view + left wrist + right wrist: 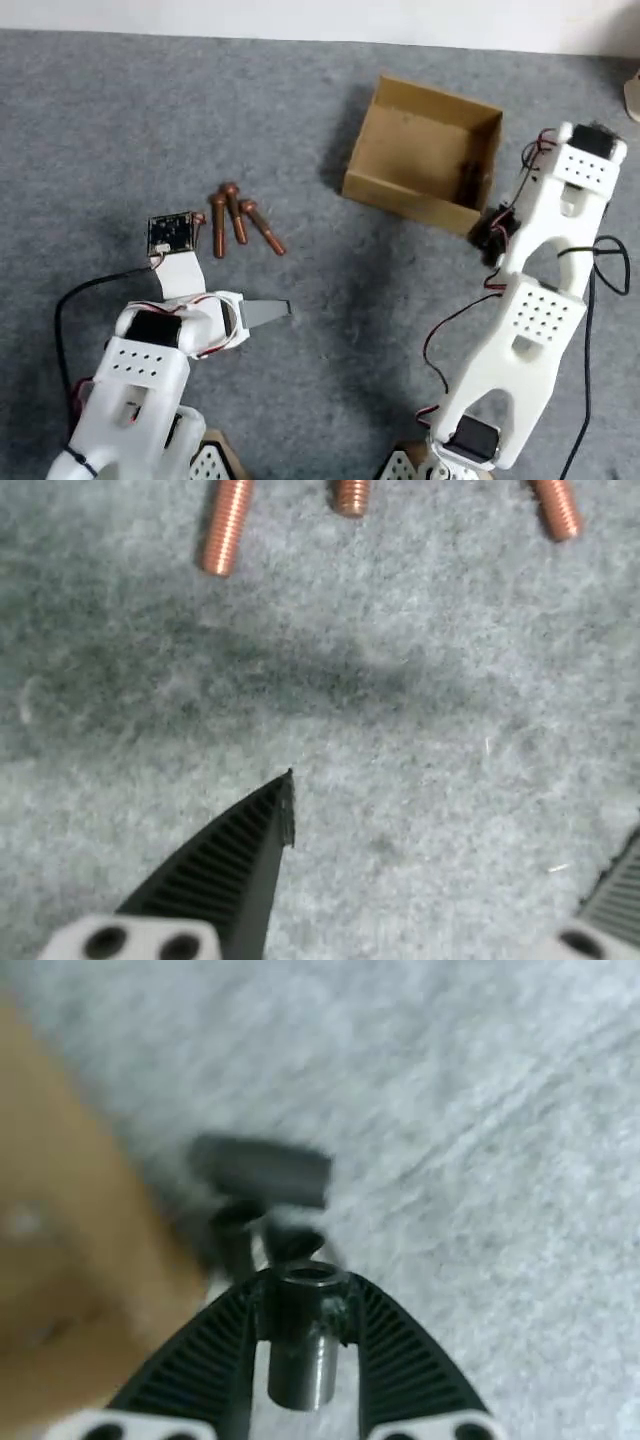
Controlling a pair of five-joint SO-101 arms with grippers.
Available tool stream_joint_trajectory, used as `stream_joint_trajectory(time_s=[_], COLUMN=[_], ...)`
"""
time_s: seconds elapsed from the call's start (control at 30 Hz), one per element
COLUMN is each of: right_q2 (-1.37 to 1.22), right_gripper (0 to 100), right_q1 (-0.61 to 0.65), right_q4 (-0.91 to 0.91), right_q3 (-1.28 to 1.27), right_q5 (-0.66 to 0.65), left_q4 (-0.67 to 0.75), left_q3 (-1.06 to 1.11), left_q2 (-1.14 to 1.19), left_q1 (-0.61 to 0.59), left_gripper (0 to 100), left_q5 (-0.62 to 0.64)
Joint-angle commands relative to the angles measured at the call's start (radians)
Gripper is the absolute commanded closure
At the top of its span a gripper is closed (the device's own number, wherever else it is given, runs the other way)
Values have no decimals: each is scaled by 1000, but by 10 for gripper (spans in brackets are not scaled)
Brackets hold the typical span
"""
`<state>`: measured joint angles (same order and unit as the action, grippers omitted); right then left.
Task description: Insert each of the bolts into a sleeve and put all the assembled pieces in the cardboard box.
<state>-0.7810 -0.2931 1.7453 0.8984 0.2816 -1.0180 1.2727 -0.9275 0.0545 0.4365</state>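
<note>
Black, glossy sleeve: a short hollow cylinder with its open round mouth facing the wrist camera. It is clamped upright between the right fingers. One ribbed pad presses on each side of it and its lower end hangs free between them. The right fingers are closed only as far as the sleeve's width allows and hold nothing else.

Loose sleeves: the same dark tubular pieces, blurred, on the bench just beyond the held one. One lies on its side. Two more appear to stand on end beside it, close to the box wall.

Cardboard box: plain brown board, open-topped and rectangular, set at an angle toward the far right of the bench. In the right wrist view its wall rises just beside the held sleeve. The right arm stands at the box's near right corner.

Bolts: four copper-coloured pieces with rounded heads and threaded shanks. They lie loose in a fan on the bench with their heads close together and shanks spreading, well apart from the box. Three of their threaded ends show in the left wrist view.

Left fingers: black ribbed plastic on white mounts, spread wide and holding nothing. They are poised over bare bench short of the bolt ends and touch none of them.

Bench: covered in grey, felt-like fabric with a fine fuzzy nap.
</note>
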Motion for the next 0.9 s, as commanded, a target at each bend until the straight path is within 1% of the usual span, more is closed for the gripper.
stream_joint_trajectory(time_s=[0.0,0.13,0.23,0.37,0.5,0.6,0.7,0.77,0.87], right_q2=[214,407,561,766,957,1079,1188,1254,1337], right_gripper=[994,994,994,994,994,994,994,994,994], right_q1=[70,113,125,128,154,174,182,182,183], right_q4=[18,12,-28,-122,-242,-325,-407,-456,-526], right_q3=[-127,-334,-486,-717,-974,-1156,-1294,-1368,-1477], right_q5=[-23,-29,-31,-31,-54,-57,-68,-104,-121], left_q4=[-9,-9,-23,-69,-72,-72,-121,-161,-181], left_q3=[-48,-48,-53,-84,-110,-134,-176,-213,-277], left_q2=[-7,-7,-7,-5,-5,-5,-4,-1,71], left_q1=[-12,-12,-12,-28,-74,-76,-74,-77,-77], left_gripper=[540,540,540,540,540,540,540,540,540], left_q5=[17,17,17,14,12,11,-15,-21,-23])
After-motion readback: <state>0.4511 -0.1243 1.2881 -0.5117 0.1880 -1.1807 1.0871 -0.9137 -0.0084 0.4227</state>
